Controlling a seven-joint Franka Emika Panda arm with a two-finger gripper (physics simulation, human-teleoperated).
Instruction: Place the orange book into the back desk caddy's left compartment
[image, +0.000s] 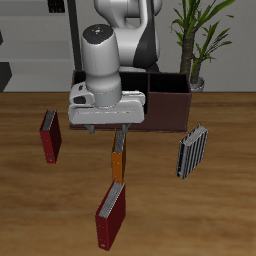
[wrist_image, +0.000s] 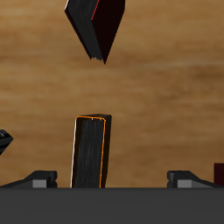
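Note:
The orange book (image: 118, 166) stands upright on the wooden table, in front of the back desk caddy (image: 168, 100), a dark maroon box partly hidden behind my arm. My gripper (image: 119, 140) is open and hangs just above the book's top edge. In the wrist view the book (wrist_image: 90, 150) stands between the wide-spread fingers (wrist_image: 39, 179), nearer one finger, touching neither. The caddy's left compartment is not clearly visible.
One dark red book (image: 50, 136) stands off to one side and another (image: 110, 214) stands near the table's front edge, also in the wrist view (wrist_image: 96, 26). A grey-and-black striped book (image: 192, 151) stands on the other side. A potted plant (image: 198, 40) is behind the caddy.

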